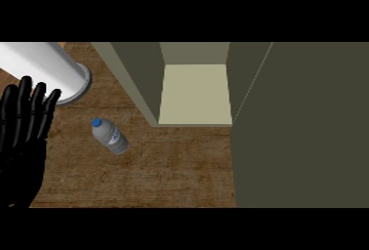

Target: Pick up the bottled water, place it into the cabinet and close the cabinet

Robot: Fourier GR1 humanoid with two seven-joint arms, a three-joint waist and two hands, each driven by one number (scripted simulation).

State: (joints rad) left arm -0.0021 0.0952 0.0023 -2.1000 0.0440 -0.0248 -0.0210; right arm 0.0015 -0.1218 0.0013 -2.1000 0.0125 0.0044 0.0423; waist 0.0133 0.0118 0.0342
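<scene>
I count one water bottle [110, 136] at mid-left, one cabinet [196, 93] at upper middle, one white cylinder [43, 63] at upper left, and one black hand [22, 127] at the left edge.

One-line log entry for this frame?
stage: pre-grasp | bottled water: standing on counter, untouched | cabinet: open | left hand: open, resting at left edge | right hand: not in view

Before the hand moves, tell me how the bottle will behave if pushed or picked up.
The bottle stands upright on the counter, so a sideways nudge would probably tip it over. Its round, smooth-looking body may slip in a grasp. The blue cap is on, so it likely won't spill; how full it is I cannot tell.
</scene>
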